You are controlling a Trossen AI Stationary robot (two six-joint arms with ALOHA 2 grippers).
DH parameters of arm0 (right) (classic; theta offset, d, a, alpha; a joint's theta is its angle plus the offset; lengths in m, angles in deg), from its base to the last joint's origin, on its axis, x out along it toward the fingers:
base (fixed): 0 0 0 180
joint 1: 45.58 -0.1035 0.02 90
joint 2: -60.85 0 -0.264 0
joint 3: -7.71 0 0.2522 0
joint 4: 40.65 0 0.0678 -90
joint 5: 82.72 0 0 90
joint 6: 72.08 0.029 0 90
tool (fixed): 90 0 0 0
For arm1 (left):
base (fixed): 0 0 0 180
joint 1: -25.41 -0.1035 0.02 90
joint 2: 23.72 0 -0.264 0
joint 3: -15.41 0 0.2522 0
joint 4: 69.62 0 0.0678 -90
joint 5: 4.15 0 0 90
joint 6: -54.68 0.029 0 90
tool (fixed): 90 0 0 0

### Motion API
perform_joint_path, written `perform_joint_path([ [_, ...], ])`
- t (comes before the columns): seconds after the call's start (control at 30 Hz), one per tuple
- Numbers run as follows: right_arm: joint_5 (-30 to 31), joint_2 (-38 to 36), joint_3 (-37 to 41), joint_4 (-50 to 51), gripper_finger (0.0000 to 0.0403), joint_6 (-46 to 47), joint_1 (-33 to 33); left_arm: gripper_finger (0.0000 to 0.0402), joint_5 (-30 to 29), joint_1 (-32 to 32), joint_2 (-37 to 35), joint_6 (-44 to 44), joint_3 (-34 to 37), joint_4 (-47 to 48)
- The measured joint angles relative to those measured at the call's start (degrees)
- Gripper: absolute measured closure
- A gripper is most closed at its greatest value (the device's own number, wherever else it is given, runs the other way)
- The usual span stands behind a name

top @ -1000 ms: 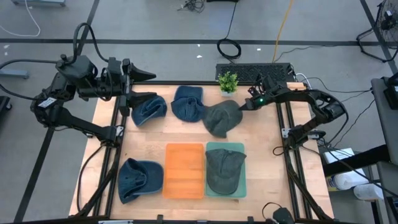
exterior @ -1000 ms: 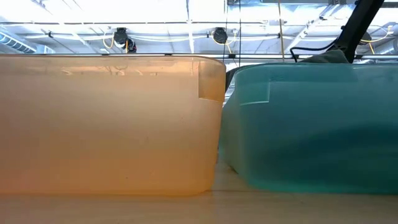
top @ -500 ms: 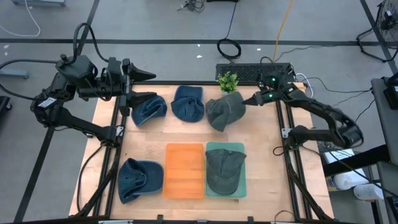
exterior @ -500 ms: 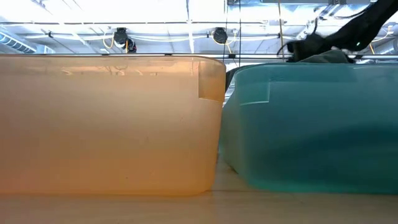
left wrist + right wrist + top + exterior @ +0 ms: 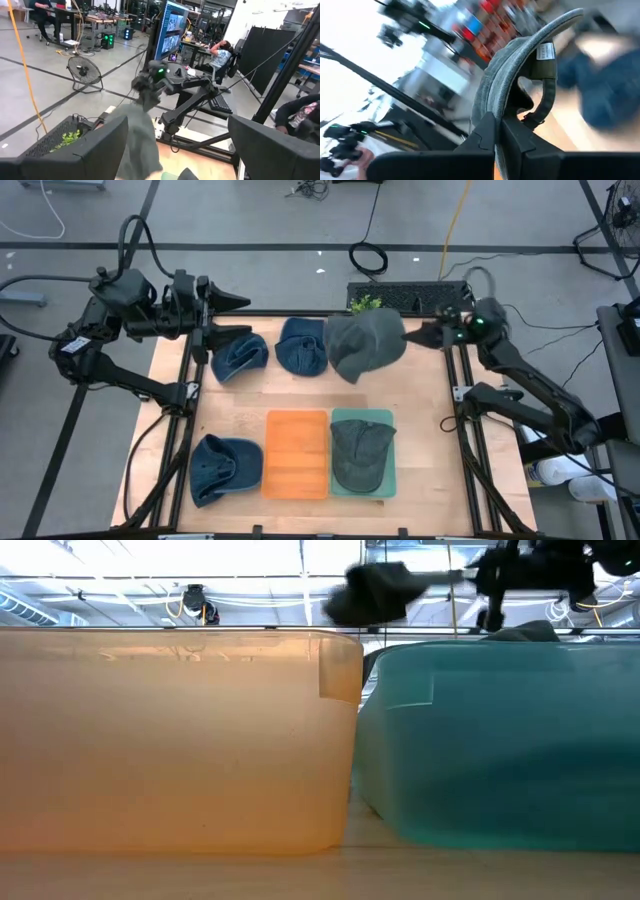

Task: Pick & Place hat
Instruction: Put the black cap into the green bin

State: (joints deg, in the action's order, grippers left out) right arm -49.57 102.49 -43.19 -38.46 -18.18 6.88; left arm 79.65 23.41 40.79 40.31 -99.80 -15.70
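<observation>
A grey-green hat [image 5: 365, 345] hangs lifted above the far middle of the table; it also shows in the low view [image 5: 366, 592] and the left wrist view [image 5: 142, 135]. My right gripper [image 5: 418, 335] is shut on it at its right side. My left gripper [image 5: 235, 317] is open and empty at the far left, beside a blue hat [image 5: 240, 355]. A second grey hat [image 5: 360, 455] lies in the teal bin [image 5: 388, 480], next to the orange bin [image 5: 297, 452]. My right gripper pinches the grey-green hat's rim [image 5: 492, 107] between its two fingers, near the back strap and inside label [image 5: 545, 50]. The fingers come about level from the table's right side. The hat is lifted clear of the table and droops from the fingers.
Two more blue hats lie on the wood, one at the far middle [image 5: 301, 345] and one at the near left [image 5: 225, 468]. A small green plant [image 5: 365, 303] and a keyboard [image 5: 410, 295] sit at the far edge. People sit in the room behind [image 5: 222, 52].
My right gripper has risen and drawn a little toward the table's far right corner, shut on the grey-green hat. The hat lay on the table a second ago and is now lifted clear, hanging from the fingers.
</observation>
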Motion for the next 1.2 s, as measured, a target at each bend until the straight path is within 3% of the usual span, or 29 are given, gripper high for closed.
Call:
perform_joint_path([
  [0.17, 8.0, -2.2, -0.1, -19.1, 0.0403, 9.2, -3.5, 0.005, -2.0, 0.0, 0.0, -1.3, 0.0, -0.3],
  [0.3, 15.1, -2.3, -1.0, -24.0, 0.0403, 10.2, -6.2, 0.005, -1.9, 0.0, 0.1, -1.4, 0.0, -1.9],
  [0.67, 31.5, 2.4, -11.8, -22.7, 0.0403, -4.5, -16.2, 0.005, -1.8, 0.0, 1.1, 4.9, 0.0, -7.8],
  [0.9, 42.1, 7.9, -19.1, -22.6, 0.0403, -19.5, -24.7, 0.005, -4.2, 0.0, 0.6, 9.6, 0.0, -11.6],
  [1.2, 46.2, 19.4, -30.9, -29.0, 0.0403, -37.5, -35.7, 0.005, -4.4, 0.0, 0.7, 14.9, 0.0, -16.9],
])
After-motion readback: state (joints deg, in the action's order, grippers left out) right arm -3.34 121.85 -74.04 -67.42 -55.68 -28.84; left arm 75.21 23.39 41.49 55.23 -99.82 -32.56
